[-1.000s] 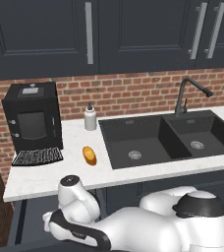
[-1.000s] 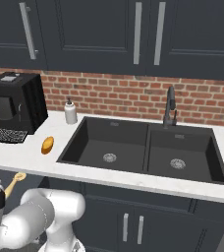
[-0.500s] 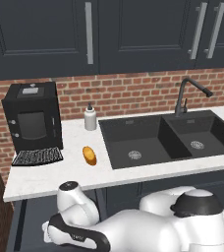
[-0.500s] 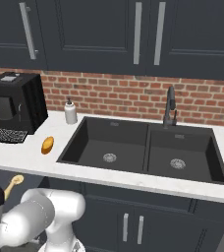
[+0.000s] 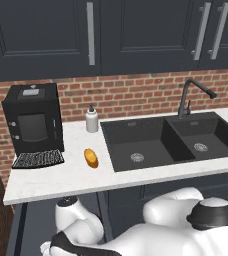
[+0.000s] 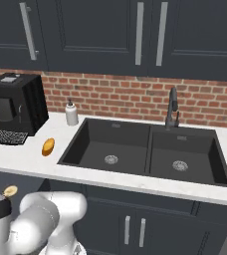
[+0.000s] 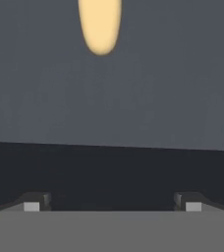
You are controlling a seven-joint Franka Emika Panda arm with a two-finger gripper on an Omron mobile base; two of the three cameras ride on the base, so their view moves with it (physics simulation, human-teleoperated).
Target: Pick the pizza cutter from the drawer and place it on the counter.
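Two dark tips of the end effector stood wide apart, gripping nothing, above the drawer floor. Pizza cutter lay inside the drawer, beyond the tips; its tan handle end was visible.

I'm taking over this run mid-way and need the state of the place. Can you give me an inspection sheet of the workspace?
Surface: white counter with a black double sink.
Job's things: pizza cutter lies on the grey drawer floor, tan handle end showing; not yet picked.
Clutter: bread roll, soap bottle, black coffee machine.
Grippers: tool open, above the drawer floor, apart from the cutter.
Cables: nothing seen.
Surroundings: brick backsplash, dark wall cabinets, faucet.
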